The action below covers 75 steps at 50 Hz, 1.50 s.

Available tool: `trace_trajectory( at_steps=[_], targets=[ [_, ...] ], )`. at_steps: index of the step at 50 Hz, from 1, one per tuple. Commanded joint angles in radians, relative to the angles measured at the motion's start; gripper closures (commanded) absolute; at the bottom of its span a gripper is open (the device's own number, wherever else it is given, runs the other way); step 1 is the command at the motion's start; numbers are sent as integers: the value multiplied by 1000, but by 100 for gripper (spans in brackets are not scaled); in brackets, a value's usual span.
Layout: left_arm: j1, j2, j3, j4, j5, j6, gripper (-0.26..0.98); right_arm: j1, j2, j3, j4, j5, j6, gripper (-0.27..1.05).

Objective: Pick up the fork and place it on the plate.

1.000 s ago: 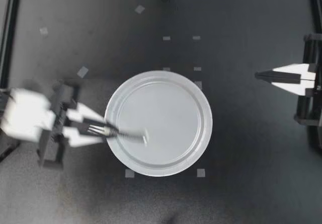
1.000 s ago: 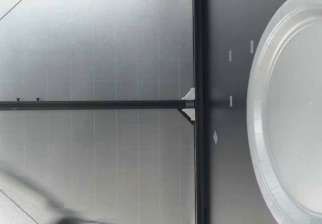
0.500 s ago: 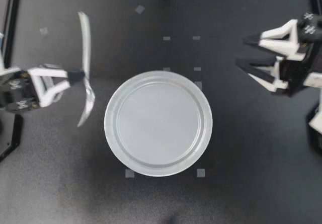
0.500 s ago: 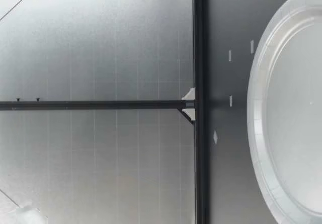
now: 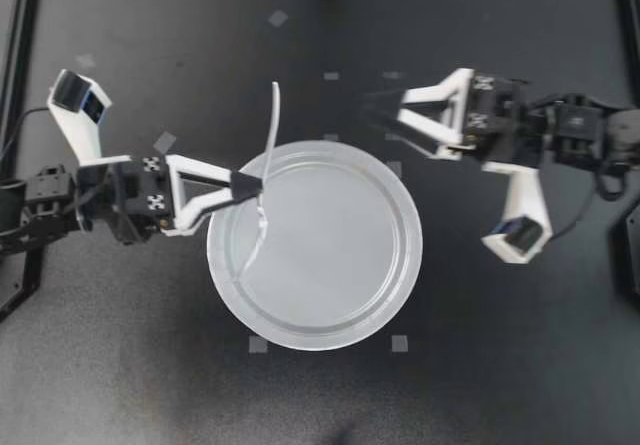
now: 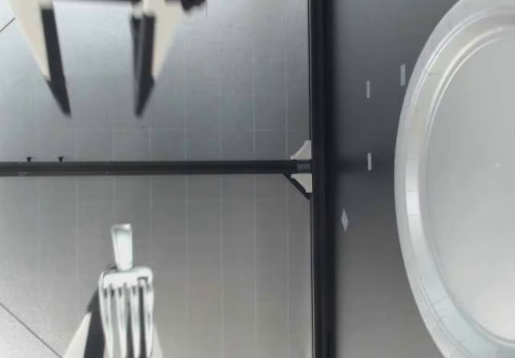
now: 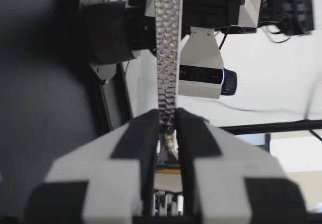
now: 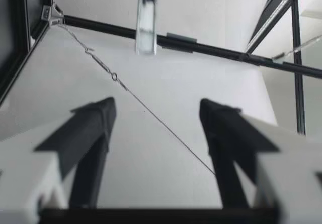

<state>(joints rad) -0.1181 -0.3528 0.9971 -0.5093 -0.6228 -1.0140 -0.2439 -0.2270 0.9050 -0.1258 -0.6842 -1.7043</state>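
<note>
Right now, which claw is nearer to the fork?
Left. My left claw is shut on the fork; my right claw is open and apart from it.

Fork (image 5: 269, 130): clear plastic, dimpled handle. Held well above the counter, pinched mid-length between the fingers of the left gripper (image 5: 246, 186), tine end over the plate's near-left rim.
Plate (image 5: 405, 235): round, pale, lying flat at mid-counter.
</note>
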Motion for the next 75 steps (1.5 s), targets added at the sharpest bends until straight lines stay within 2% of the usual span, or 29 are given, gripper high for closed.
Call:
trace_trajectory(
  at_steps=[1, 12, 24, 38, 45, 52, 60, 64, 68, 75],
  targets=[
    [2, 6, -38, 5, 2, 2, 62, 5, 41, -54, 3, -23, 3, 11],
    [0, 31, -77, 17, 29, 0, 62, 21, 137, -130, 5, -54, 44, 11],
    [0, 46, -83, 20, 71, -25, 62, 34, 176, -158, 3, -74, 61, 11],
    [0, 58, -100, 54, 66, -48, 62, 38, 213, -178, 2, -75, 58, 16],
    [0, 61, -98, 57, 66, -48, 62, 41, 215, -178, 2, -72, 55, 28],
    [0, 61, -91, 61, 63, -40, 62, 52, 216, -178, 0, -72, 51, 50],
    [0, 64, -72, 101, 48, -17, 60, 58, 221, -178, -2, -72, 44, 71],
    [2, 64, -63, 133, 20, 9, 54, 61, 224, -178, -2, -72, 46, 77],
    [2, 63, -60, 143, -17, 43, 43, 67, 225, -178, -2, -71, 51, 77],
    [3, 57, -58, 146, -35, 129, 7, 75, 224, -178, -2, -71, 58, 77]
  ],
)
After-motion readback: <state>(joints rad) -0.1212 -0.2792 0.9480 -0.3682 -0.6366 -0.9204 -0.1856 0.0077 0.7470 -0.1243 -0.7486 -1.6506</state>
